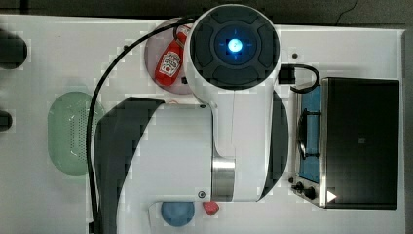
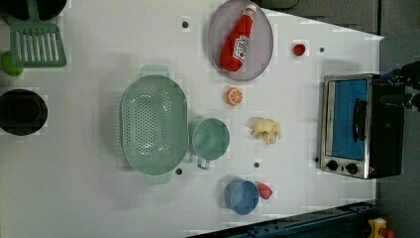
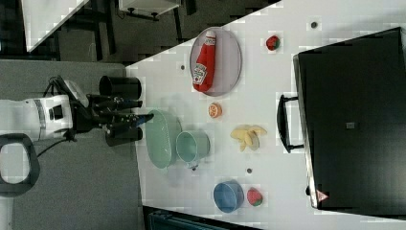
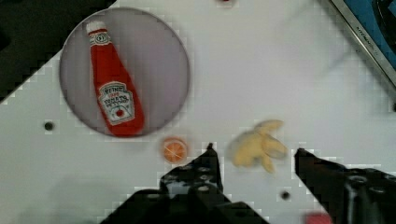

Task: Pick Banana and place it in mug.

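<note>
two pincer (image 4: 254,149) fingers stand well apart with nothing between them, high above the tabletop (image 2: 99,198), and the banana (image 2: 266,130) shows in the gap in the wrist view. banana lies bare on the tabletop in the left view, between the mug (image 2: 210,139) on the left view's left and the toaster oven (image 2: 354,126) on the left view's right, touching neither. orange slice (image 2: 234,96) sits near it, and the mug stands just beside the basket (image 2: 153,124).

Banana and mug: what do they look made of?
Banana: likely soft plastic or foam toy; matte pale-yellow, lumpy peeled shape, no gloss. Mug: probably hard plastic; smooth, uniform mint green with a moulded handle, matching the colander beside it.
</note>
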Controlling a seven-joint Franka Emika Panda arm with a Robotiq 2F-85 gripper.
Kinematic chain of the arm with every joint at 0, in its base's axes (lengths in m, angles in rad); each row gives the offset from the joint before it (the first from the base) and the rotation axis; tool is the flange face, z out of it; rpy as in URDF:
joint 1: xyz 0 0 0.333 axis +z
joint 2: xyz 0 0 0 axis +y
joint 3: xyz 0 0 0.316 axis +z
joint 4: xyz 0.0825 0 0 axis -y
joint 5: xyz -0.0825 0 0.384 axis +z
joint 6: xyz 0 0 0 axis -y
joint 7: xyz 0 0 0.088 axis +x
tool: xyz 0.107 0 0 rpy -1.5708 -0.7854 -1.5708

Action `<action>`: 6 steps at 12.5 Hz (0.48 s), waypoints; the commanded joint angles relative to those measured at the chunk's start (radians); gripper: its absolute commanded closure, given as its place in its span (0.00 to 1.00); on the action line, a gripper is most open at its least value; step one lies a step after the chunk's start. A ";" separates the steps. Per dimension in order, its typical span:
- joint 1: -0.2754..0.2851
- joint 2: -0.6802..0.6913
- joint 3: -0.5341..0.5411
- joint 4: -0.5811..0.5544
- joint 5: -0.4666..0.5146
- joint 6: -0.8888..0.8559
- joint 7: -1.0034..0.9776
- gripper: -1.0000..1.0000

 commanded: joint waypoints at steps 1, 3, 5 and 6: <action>-0.030 -0.222 -0.027 -0.074 0.014 -0.169 0.106 0.20; -0.029 -0.217 -0.026 -0.100 0.014 -0.166 0.105 0.00; -0.028 -0.202 -0.024 -0.150 0.014 -0.134 0.085 0.00; -0.028 -0.191 -0.024 -0.181 0.014 -0.106 0.054 0.00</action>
